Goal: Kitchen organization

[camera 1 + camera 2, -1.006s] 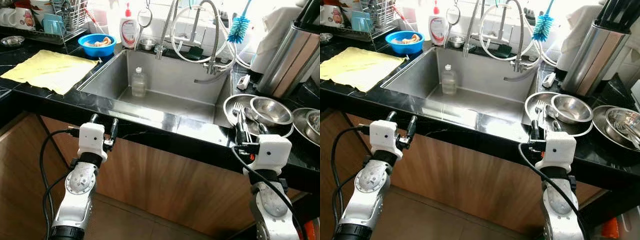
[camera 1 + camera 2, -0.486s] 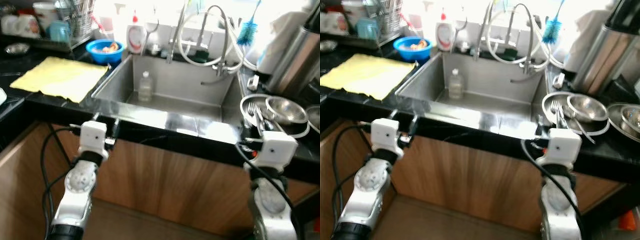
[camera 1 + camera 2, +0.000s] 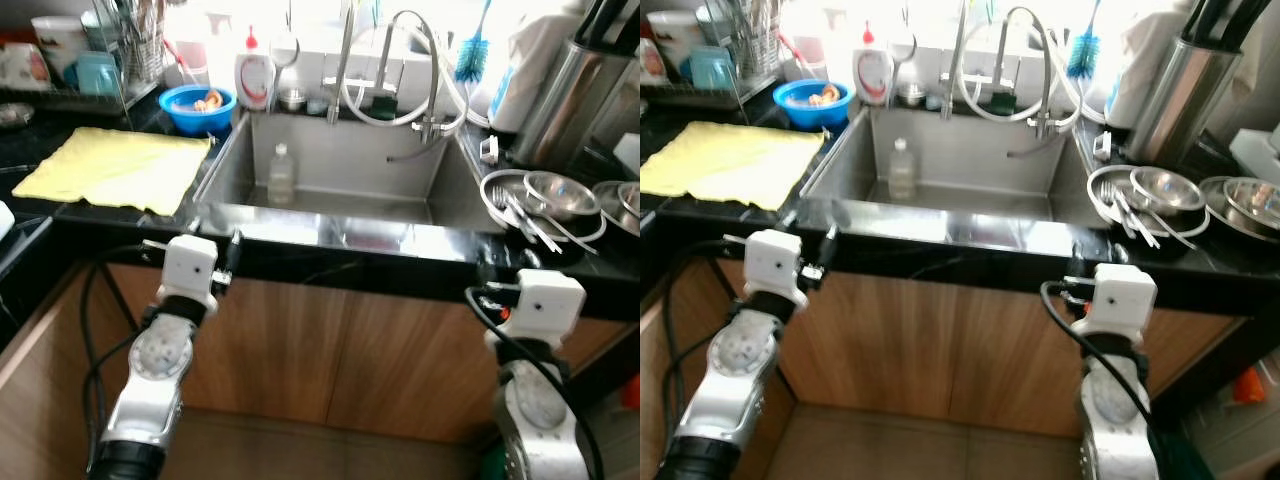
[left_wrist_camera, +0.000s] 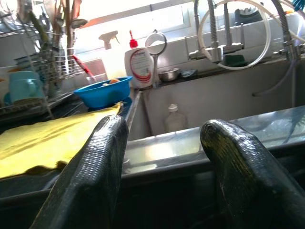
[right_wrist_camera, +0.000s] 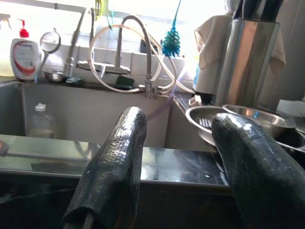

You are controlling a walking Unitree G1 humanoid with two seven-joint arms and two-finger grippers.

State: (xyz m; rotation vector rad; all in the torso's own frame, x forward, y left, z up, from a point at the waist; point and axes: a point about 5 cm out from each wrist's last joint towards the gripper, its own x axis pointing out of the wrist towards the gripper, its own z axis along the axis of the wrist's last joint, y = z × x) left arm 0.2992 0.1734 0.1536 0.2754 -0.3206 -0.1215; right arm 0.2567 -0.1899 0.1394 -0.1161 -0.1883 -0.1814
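We faced a black counter [image 3: 90, 215] with a wooden cabinet front [image 3: 330, 340] below it. A steel sink [image 3: 340, 185] was set into the counter, and a clear plastic bottle [image 3: 281, 174] stood upright in its basin near the back wall. A yellow cloth [image 3: 115, 168] lay flat on the counter to the sink's left, with a blue bowl [image 3: 197, 104] behind it. To the sink's right, a plate [image 3: 498, 190] held a steel bowl [image 3: 559, 192] and some cutlery [image 3: 525, 212]. We held the left gripper [image 3: 212, 246] at the counter's front edge, its fingers [image 4: 90, 171] spread apart and empty. The right gripper [image 5: 178, 167] was positioned likewise near the plate, spread and empty.
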